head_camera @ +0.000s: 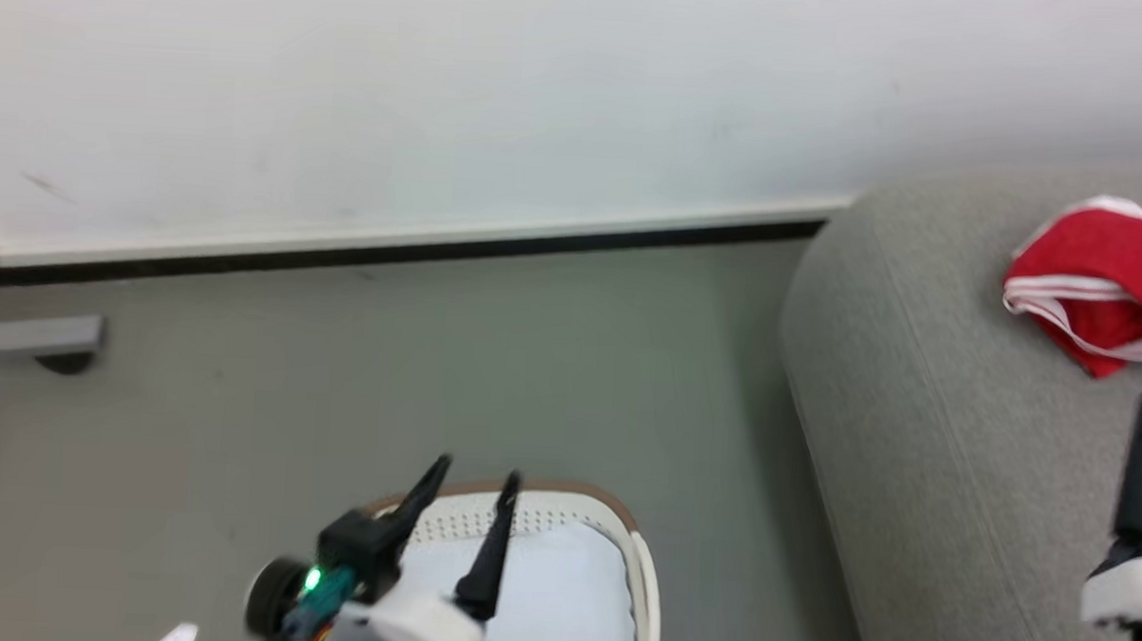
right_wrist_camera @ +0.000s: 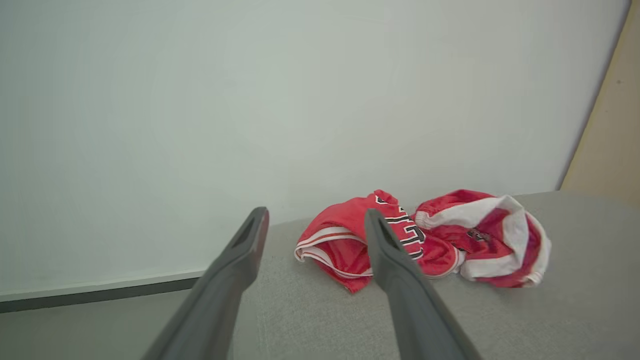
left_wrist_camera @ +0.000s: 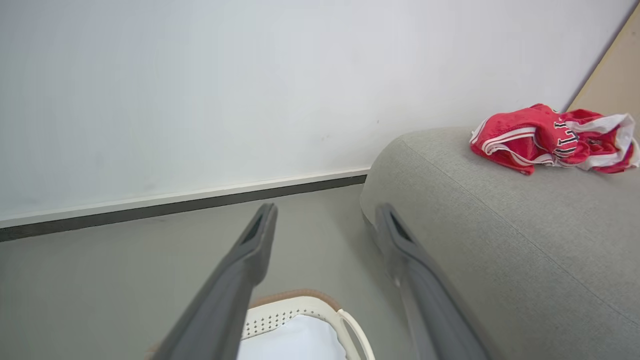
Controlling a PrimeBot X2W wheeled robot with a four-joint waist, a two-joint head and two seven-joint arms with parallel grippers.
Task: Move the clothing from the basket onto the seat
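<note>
The clothing (right_wrist_camera: 335, 240), a red jersey with white striped trim and dark numerals, lies crumpled on the seat (head_camera: 937, 428), near its rounded end and close to the wall. It is out of the basket (head_camera: 561, 509) and well apart from it, so we judge the move done.

We take the jersey for light, soft and limp. It should sag and trail from any pinch, and the slick sports cloth may slip through a shallow grip. If we had to lift it again, we would bite into a thick fold or the bunched striped hem at the near edge, not a single flat layer.

Our right claw (right_wrist_camera: 316, 214) hangs over the seat just short of the heap, its fingers spread and gripping nothing. Our left claw (head_camera: 477, 470) hovers above the basket, also released and empty.

The basket stands on the grey floor (head_camera: 432, 352) beside the seat's end, not touching it, with a plain white pad (head_camera: 557, 593) inside.

We count one jersey heap, one basket, one pad, one seat and two claws with two fingers each.
</note>
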